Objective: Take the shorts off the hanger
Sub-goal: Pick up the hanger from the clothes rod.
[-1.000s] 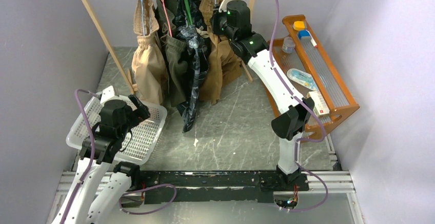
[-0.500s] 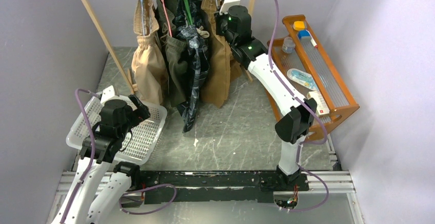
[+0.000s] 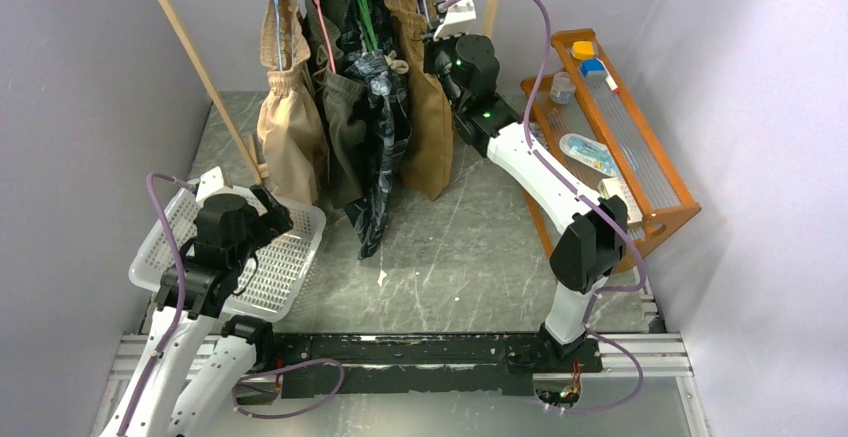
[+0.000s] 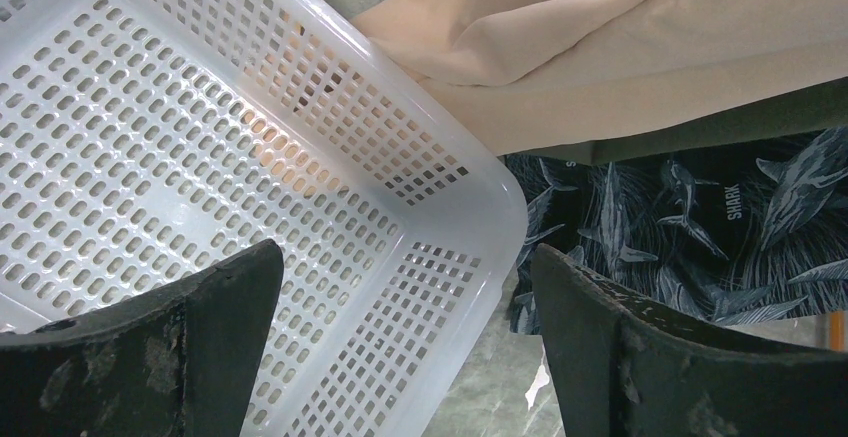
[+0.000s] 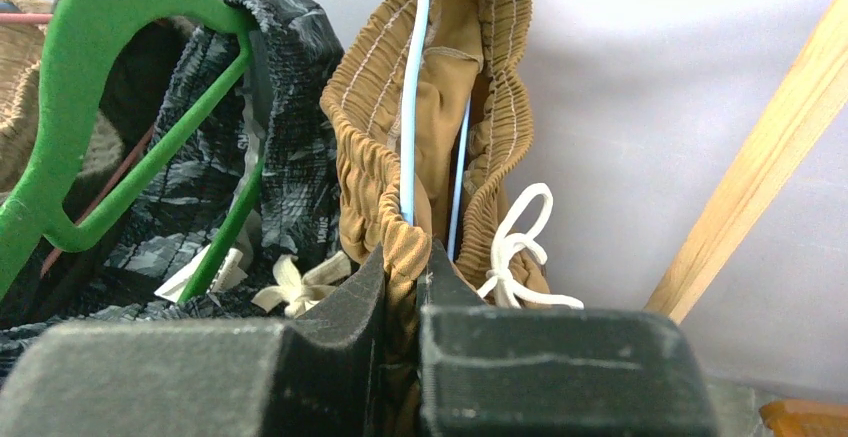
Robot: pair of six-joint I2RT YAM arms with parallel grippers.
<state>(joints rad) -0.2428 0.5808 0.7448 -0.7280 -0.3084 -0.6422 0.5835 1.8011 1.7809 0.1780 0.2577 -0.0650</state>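
Four shorts hang on hangers from a wooden rack: light beige shorts (image 3: 290,132), olive green shorts (image 3: 343,132), dark patterned shorts (image 3: 380,152) on a green hanger (image 5: 90,107), and tan brown shorts (image 3: 430,127) on a blue hanger (image 5: 412,87). My right gripper (image 3: 437,35) is high at the rack, shut on the tan brown shorts' gathered waistband (image 5: 400,237); the fabric is pinched between the jaws of the right gripper (image 5: 405,267). My left gripper (image 3: 275,209) hangs open over the white basket (image 3: 290,267), with nothing between its fingers (image 4: 215,297).
The white perforated basket (image 4: 200,157) lies at the near left, with the shorts' hems (image 4: 620,47) just beyond it. A slanted wooden rack post (image 3: 195,57) stands at the left. An orange wooden tray shelf (image 3: 660,192) with small items is on the right.
My right gripper closed on the tan brown waistband. The left arm has not moved.
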